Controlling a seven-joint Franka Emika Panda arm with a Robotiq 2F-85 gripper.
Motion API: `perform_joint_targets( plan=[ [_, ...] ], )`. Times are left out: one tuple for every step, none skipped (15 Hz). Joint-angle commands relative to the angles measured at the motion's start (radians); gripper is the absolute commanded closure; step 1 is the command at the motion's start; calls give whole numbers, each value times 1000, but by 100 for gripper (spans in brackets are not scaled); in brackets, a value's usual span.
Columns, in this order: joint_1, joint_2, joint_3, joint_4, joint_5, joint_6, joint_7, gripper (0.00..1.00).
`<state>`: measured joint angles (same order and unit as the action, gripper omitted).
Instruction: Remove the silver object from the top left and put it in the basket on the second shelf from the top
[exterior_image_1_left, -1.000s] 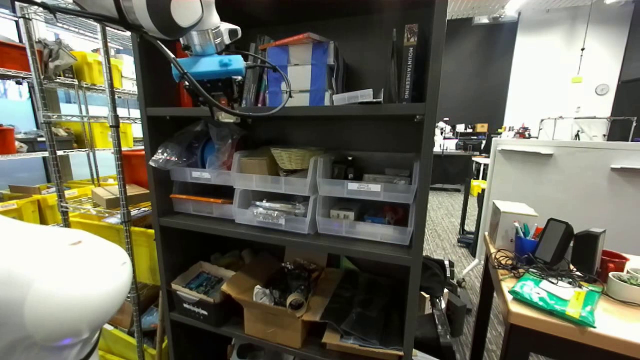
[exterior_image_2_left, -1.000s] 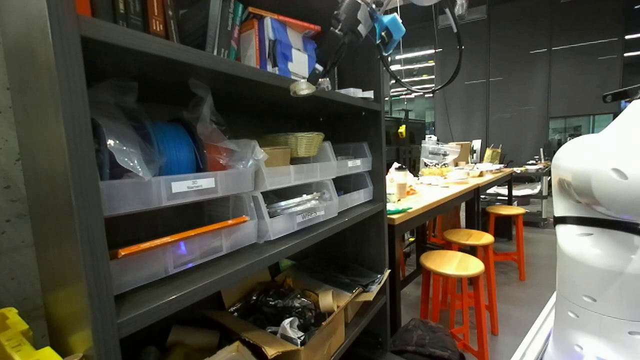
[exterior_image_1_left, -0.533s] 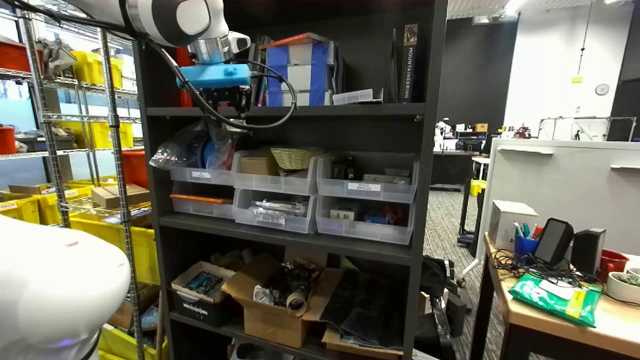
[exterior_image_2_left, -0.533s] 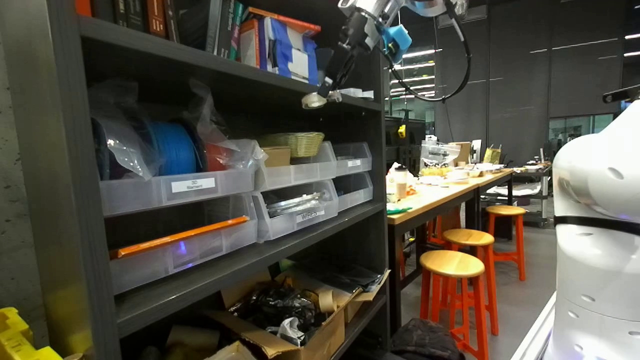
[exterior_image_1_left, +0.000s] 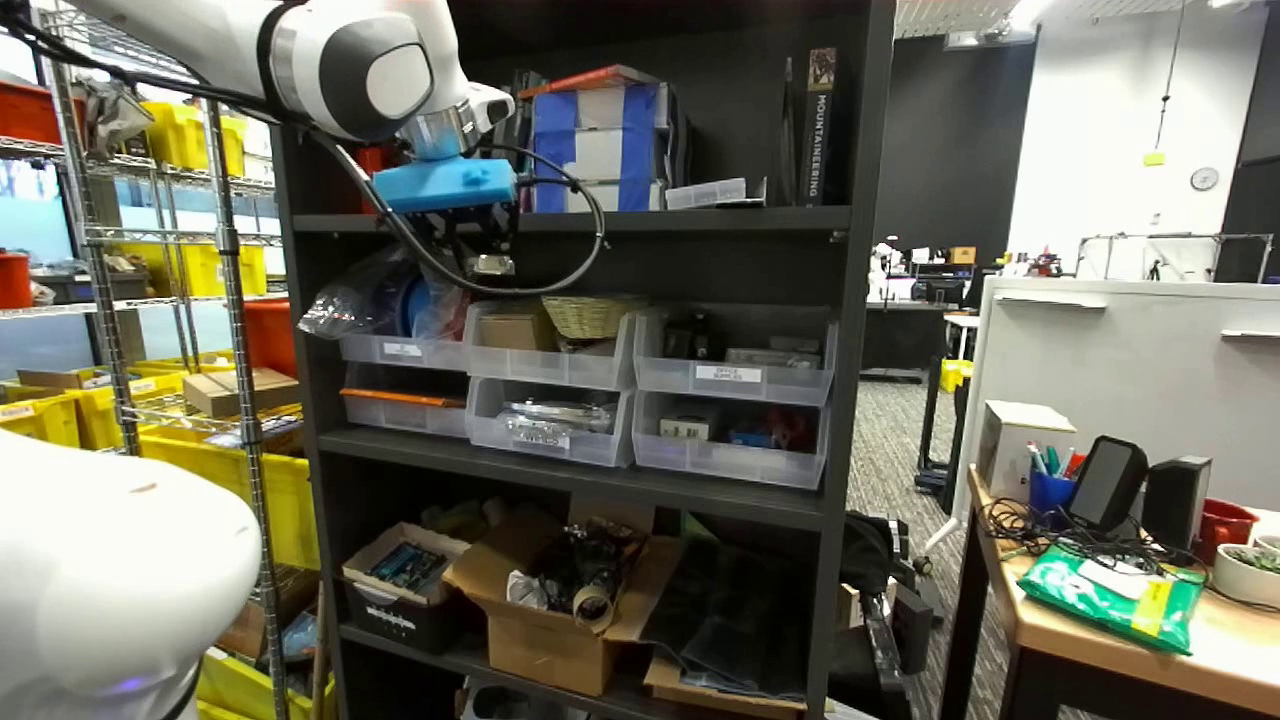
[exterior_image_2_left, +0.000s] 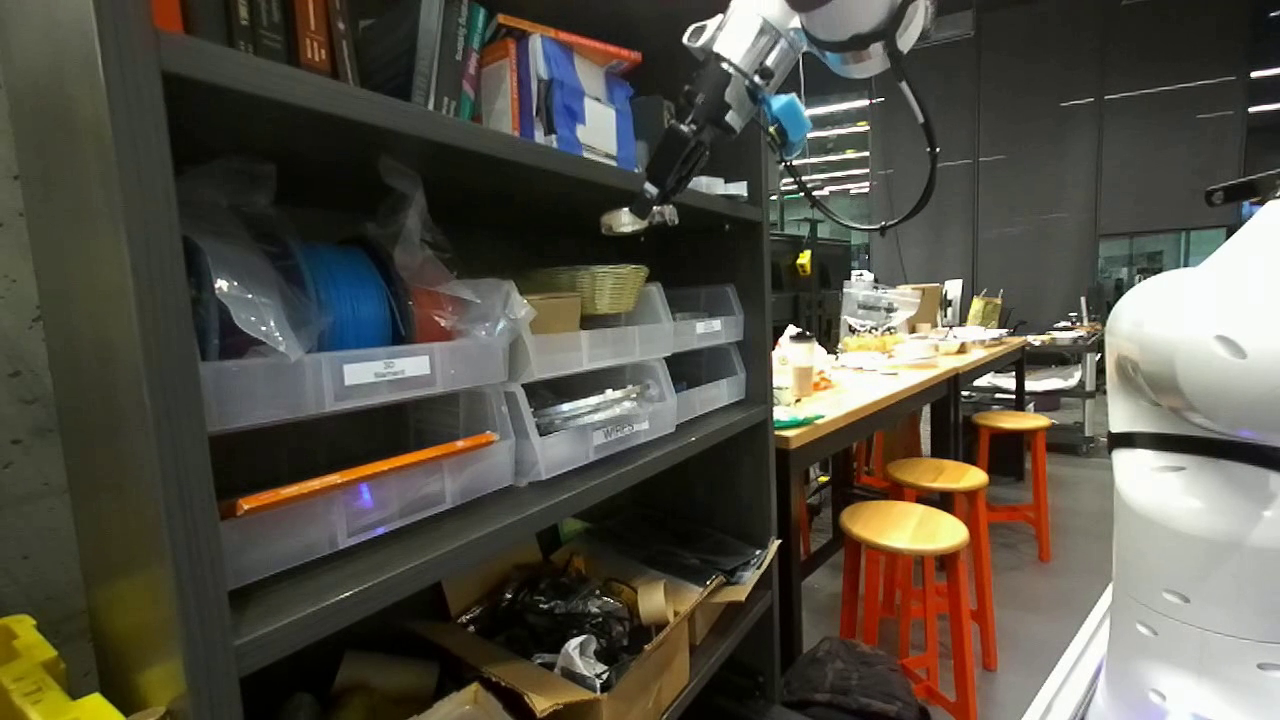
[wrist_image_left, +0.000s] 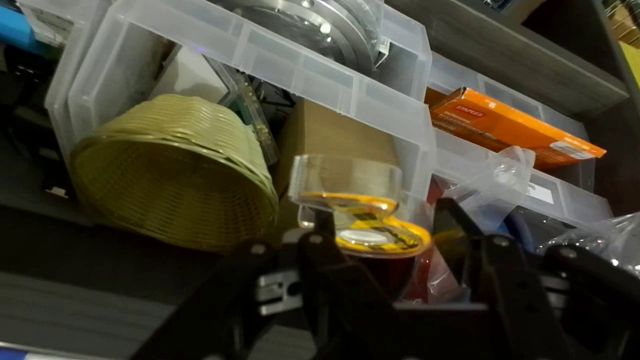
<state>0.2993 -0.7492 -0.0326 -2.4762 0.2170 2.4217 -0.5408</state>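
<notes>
Okay, my white-and-black arm (exterior_image_1_left: 365, 70) reaches in high before the black shelving unit (exterior_image_1_left: 860, 300), wrist bent so the black two-fingered gripper (wrist_image_left: 385, 218) slants downward, above the level of the clear plastic bins (exterior_image_1_left: 550, 368). Its fingers (wrist_image_left: 452, 220) are part-way together, pinching the small silver object (exterior_image_2_left: 625, 221), which shows clear sides and a yellow-and-black label (wrist_image_left: 380, 237) in my wrist view. I have it in mid-air, higher than the pale yellow wicker basket (wrist_image_left: 175, 170) and apart from it; the basket sits mouth up in the upper middle bin. White bin labels (exterior_image_1_left: 728, 374) read "OFFICE SUPPLIES", "3D filament" and "WIRES"; a flat orange package (wrist_image_left: 510, 127) says "STAPLES", a dark book spine (exterior_image_1_left: 815, 145) "MOUNTAINEERING". I count six bins in two rows of three on a wide flat black shelf board (exterior_image_1_left: 560, 478), one basket, two black speakers (exterior_image_1_left: 1108, 485) and three round wooden stools (exterior_image_2_left: 905, 527) with orange-red legs.
</notes>
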Motion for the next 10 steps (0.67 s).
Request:
perform_joint_targets(
  plan=[
    [29, 2, -19, -45, -23, 113, -9, 73],
    [33, 2, -20, -62, -24, 152, -9, 73],
    [35, 3, -20, -74, -25, 180, -2, 73],
    [41, 2, -20, -89, -22, 211, 7, 73],
    [45, 2, -17, -106, -24, 248, 14, 73],
    [49, 5, -15, -122, -25, 283, 25, 73],
    [58, 7, -16, -136, -25, 313, 32, 73],
    [63, 8, -13, -151, -31, 344, 40, 73],
    [73, 12, -13, -166, -33, 380, 46, 73],
    [83, 16, -15, -178, -34, 413, 53, 73]
  ],
)
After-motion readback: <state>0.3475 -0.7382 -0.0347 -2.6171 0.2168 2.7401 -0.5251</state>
